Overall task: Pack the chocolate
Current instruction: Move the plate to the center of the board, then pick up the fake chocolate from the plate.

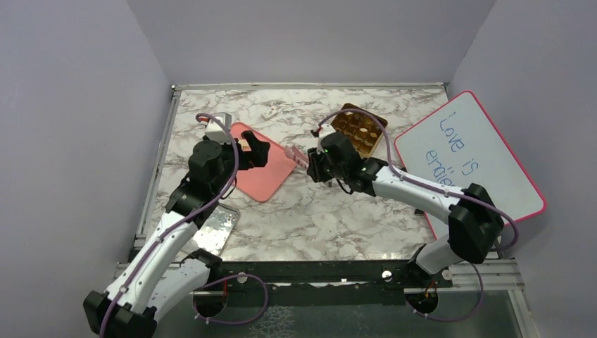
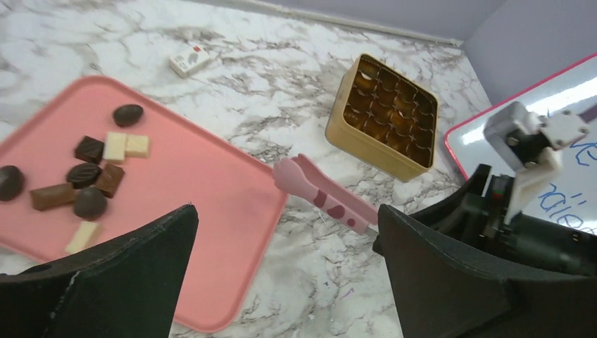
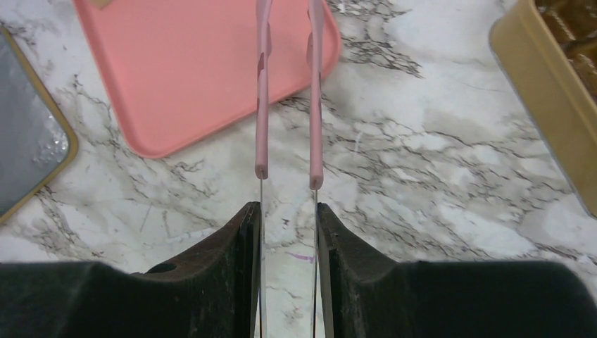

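Several chocolate pieces, dark brown and cream, lie loose at the left end of a pink tray. The square gold box with gridded compartments stands on the marble to the right of the tray. My left gripper hangs open above the tray with nothing between its fingers. My right gripper is shut on the pink tweezers, whose arms reach over the tray's edge. The tweezers' tips run out of the right wrist view. From above, the tweezers lie between the tray and the box.
A whiteboard with a pink rim lies at the right. A silver lid rests near the left arm. A small white block sits on the marble beyond the tray. Grey walls close in the table's left, far and right sides.
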Controlling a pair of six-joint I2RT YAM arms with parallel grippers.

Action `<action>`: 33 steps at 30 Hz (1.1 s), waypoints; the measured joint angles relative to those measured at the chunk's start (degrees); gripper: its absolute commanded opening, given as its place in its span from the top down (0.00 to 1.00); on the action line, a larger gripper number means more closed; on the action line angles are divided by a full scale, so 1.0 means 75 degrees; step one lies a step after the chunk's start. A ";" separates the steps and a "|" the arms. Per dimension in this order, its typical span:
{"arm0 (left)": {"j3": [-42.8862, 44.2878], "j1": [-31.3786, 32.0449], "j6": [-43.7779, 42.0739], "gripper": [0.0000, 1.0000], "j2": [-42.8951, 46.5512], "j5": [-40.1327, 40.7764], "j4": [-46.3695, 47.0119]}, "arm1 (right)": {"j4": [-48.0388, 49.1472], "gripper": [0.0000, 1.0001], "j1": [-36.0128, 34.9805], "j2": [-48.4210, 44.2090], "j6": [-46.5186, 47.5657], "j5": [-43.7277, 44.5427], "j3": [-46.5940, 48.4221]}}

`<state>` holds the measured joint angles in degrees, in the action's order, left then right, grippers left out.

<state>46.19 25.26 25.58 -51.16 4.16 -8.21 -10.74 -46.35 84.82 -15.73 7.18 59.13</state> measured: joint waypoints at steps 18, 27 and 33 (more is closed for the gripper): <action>-0.0746 0.0000 -0.1501 0.01 0.4450 0.2483 -0.1128 | 0.0108 0.63 -0.1821 0.3162 -0.0300 0.0286 0.3144; -0.0953 0.0000 -0.1539 0.01 0.4695 0.2588 -0.1116 | 0.0023 0.60 -0.2177 0.4266 -0.0099 0.0466 0.4345; -0.0965 0.0000 -0.1565 0.01 0.4613 0.2570 -0.1116 | -0.0402 0.60 -0.2279 0.4890 0.0044 0.0662 0.5074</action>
<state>38.96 25.26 13.85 -16.56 23.44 -16.58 -13.76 -63.44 121.49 -15.40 12.14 97.19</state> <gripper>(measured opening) 0.989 0.402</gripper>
